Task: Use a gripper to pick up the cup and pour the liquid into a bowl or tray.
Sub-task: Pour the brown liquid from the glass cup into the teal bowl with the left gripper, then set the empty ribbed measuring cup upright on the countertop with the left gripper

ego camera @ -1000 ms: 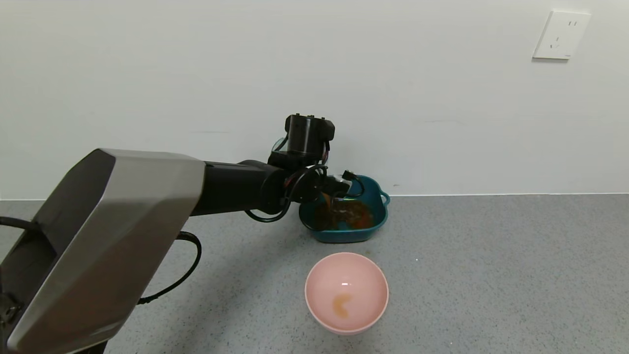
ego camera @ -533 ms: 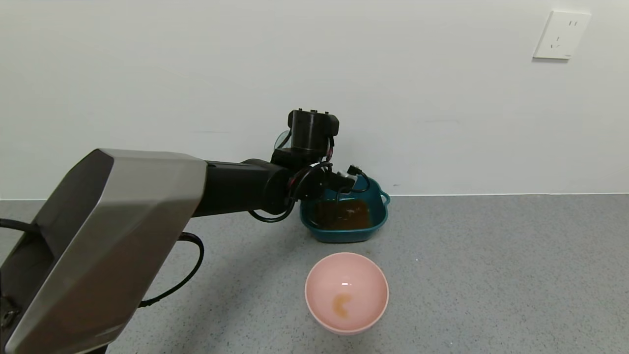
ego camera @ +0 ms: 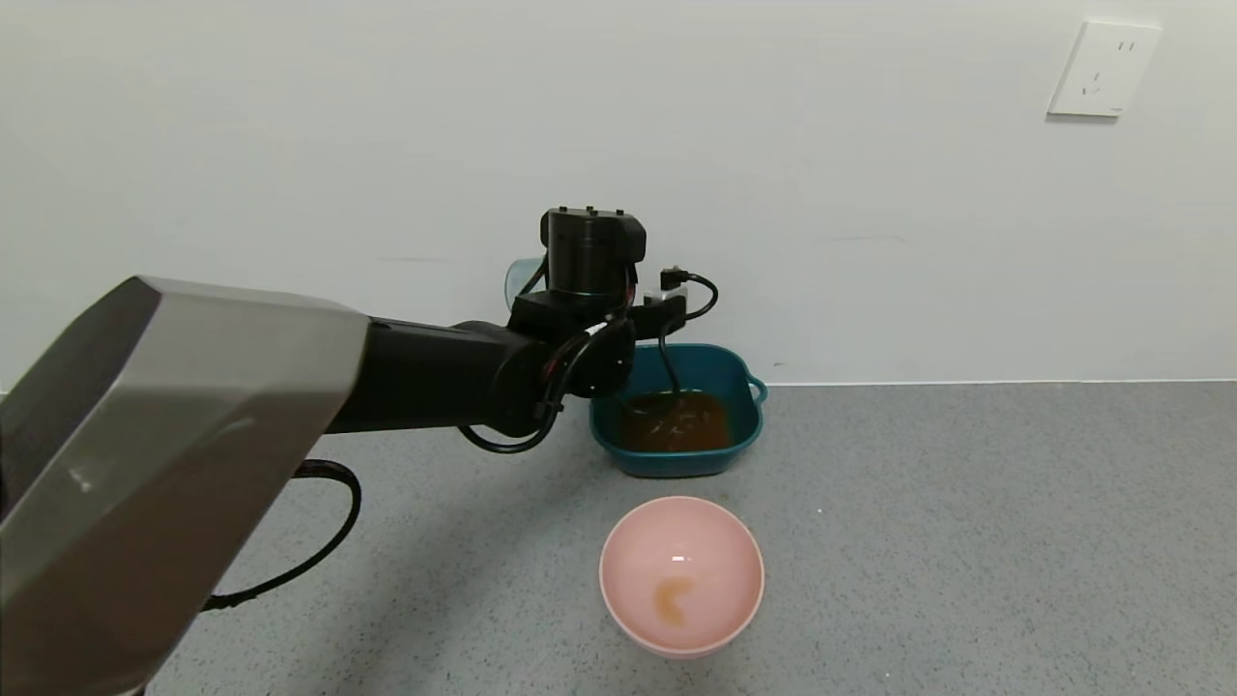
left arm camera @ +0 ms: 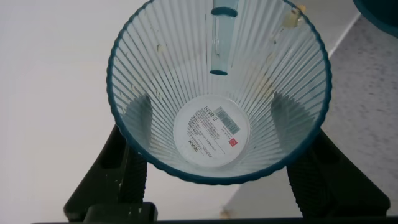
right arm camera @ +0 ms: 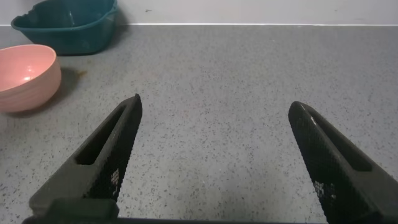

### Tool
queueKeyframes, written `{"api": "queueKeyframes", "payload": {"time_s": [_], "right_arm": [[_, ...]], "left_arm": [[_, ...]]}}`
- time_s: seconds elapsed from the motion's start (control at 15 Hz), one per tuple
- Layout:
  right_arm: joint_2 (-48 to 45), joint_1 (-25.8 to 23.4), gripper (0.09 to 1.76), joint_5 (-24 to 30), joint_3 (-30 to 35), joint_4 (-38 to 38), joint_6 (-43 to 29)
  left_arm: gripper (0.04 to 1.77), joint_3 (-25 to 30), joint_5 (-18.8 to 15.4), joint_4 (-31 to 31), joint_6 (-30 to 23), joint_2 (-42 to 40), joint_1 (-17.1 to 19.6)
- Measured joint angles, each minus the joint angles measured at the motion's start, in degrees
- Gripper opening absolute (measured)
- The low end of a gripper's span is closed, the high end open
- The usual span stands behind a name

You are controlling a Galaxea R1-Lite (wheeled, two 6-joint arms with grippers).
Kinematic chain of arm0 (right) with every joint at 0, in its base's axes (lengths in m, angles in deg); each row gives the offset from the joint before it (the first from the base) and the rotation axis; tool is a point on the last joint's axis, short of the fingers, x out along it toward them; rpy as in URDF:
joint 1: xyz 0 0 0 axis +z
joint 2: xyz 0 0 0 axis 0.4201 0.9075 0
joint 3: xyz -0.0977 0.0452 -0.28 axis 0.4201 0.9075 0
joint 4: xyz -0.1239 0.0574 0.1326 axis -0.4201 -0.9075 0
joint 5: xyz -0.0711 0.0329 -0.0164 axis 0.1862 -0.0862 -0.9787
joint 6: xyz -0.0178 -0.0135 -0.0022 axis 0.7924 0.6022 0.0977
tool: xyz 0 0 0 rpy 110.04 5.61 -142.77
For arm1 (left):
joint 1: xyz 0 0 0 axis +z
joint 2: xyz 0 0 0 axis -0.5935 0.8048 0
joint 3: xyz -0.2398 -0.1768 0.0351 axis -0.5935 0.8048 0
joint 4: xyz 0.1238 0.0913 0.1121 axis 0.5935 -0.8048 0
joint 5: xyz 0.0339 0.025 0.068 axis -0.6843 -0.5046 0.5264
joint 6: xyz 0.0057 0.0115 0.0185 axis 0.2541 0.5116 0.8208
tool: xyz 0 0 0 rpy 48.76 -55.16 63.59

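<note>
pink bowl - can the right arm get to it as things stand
Probably yes. The right gripper is open and empty, hovering low over bare counter, and nothing stands between it and the pink bowl. The left gripper holds the cup farther off.

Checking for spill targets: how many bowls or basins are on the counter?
2: the teal basin with brown liquid by the wall, and the pink bowl in front of it, nearer the robot.

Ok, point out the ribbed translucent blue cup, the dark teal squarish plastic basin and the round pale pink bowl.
Ribbed translucent blue cup (left arm camera: 214, 134): left wrist view, on its labelled inside bottom.
Dark teal squarish plastic basin (ego camera: 676, 464): head view, on its near outer wall.
Round pale pink bowl (ego camera: 720, 551): head view, on its bare inner wall.
</note>
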Motion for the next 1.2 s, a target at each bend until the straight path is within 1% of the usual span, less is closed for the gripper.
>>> {"api": "queueKeyframes", "payload": {"time_s": [0.2, 0.4, 0.67, 0.73, 0.87, 0.93, 1.13, 1.2], "right_arm": [[0.0, 0.0, 1.71, 0.0, 0.0, 0.0, 0.0], [0.0, 0.0, 1.71, 0.0, 0.0, 0.0, 0.0], [0.0, 0.0, 1.71, 0.0, 0.0, 0.0, -0.1], [0.0, 0.0, 1.71, 0.0, 0.0, 0.0, -0.1], [0.0, 0.0, 1.71, 0.0, 0.0, 0.0, -0.1], [0.0, 0.0, 1.71, 0.0, 0.0, 0.0, -0.1], [0.0, 0.0, 1.71, 0.0, 0.0, 0.0, -0.1], [0.0, 0.0, 1.71, 0.0, 0.0, 0.0, -0.1]], "left_arm": [[1.27, 9.1, 0.0, -0.3, -11.4, -5.6, 1.4], [1.27, 18.4, -0.8, -0.4, -21.3, -12.0, 4.4], [1.27, 29.7, -3.1, -0.4, -36.1, -20.6, 6.5], [1.27, 32.4, -3.8, -0.4, -40.9, -22.5, 6.8], [1.27, 36.8, -5.6, -0.4, -49.7, -25.6, 6.9], [1.27, 38.6, -7.0, -0.4, -54.6, -27.0, 7.0], [1.27, 43.4, -12.8, -0.2, -67.5, -30.0, 7.0], [1.27, 45.1, -14.4, 0.1, -70.8, -30.9, 7.0]]}}
